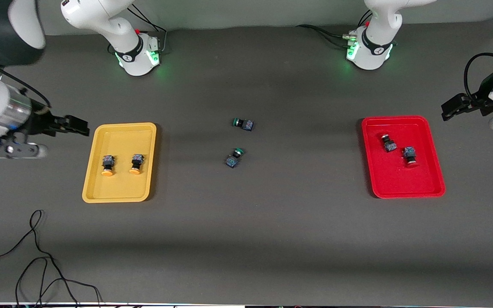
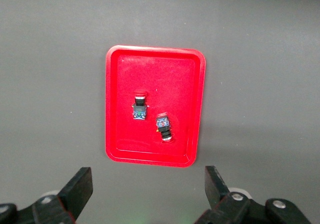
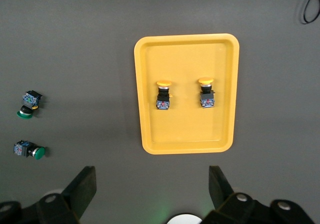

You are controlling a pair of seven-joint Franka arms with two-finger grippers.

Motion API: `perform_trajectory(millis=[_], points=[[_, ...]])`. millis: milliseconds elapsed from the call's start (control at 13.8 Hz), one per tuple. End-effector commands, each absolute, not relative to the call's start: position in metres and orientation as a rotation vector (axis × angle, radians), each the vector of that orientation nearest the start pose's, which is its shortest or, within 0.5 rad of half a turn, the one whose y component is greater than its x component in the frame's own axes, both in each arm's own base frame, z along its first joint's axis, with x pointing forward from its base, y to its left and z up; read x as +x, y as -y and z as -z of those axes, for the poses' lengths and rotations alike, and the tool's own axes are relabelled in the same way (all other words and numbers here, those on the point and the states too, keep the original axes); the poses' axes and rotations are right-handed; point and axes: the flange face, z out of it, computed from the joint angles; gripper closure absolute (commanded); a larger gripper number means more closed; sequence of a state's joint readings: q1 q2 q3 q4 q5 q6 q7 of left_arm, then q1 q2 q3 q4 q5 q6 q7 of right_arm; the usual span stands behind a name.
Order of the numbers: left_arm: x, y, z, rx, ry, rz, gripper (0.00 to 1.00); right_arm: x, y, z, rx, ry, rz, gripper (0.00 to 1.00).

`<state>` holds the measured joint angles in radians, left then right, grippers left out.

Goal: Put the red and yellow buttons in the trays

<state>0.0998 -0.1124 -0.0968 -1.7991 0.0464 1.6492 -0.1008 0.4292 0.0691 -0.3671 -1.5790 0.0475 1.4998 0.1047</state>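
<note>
- Both grippers stand open and empty: left gripper (image 2: 145,191) above the table beside the red tray (image 1: 437,185); right gripper (image 3: 152,191) beside the yellow tray (image 1: 92,194).
- Red buttons (image 1: 390,143) lie in the red tray, yellow buttons (image 1: 108,164) in the yellow tray.
- Judged light, rigid, small; best gripped across the dark blocky body, not the round cap.

Dark grey table (image 1: 246,239); black cables (image 1: 37,261) at near edge; pale wall.

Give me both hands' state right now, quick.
Left hand: open, holding nothing, over the table beside the red rectangular plastic tray.
Right hand: open, holding nothing, over the table beside the yellow rectangular plastic tray.
</note>
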Motion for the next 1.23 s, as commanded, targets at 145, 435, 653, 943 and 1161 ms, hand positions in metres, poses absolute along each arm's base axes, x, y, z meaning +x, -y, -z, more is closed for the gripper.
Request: perform_trajectory(millis=[145,435,653,943,1161], points=[[0.528,-0.005,-0.586,-3.075,0.164,-0.053,0.00,0.544,-0.015,-0.592,-3.127,-0.156,-0.198,0.00],[0.531,-0.002,-0.585,-3.075,0.151,-0.086,0.00,0.543,0.008,-0.600,-3.168,-0.115,-0.171,0.00],[0.532,-0.002,-0.583,-3.075,0.148,-0.093,0.00,0.544,0.014,-0.602,-3.171,-0.120,-0.165,0.00],[0.531,0.001,-0.584,-3.071,0.144,-0.096,0.00,0.547,0.016,-0.609,-3.165,-0.122,-0.138,0.00],[0.532,0.003,-0.582,-3.071,0.130,-0.111,0.00,0.549,0.021,-0.604,-3.158,-0.057,-0.141,0.00]])
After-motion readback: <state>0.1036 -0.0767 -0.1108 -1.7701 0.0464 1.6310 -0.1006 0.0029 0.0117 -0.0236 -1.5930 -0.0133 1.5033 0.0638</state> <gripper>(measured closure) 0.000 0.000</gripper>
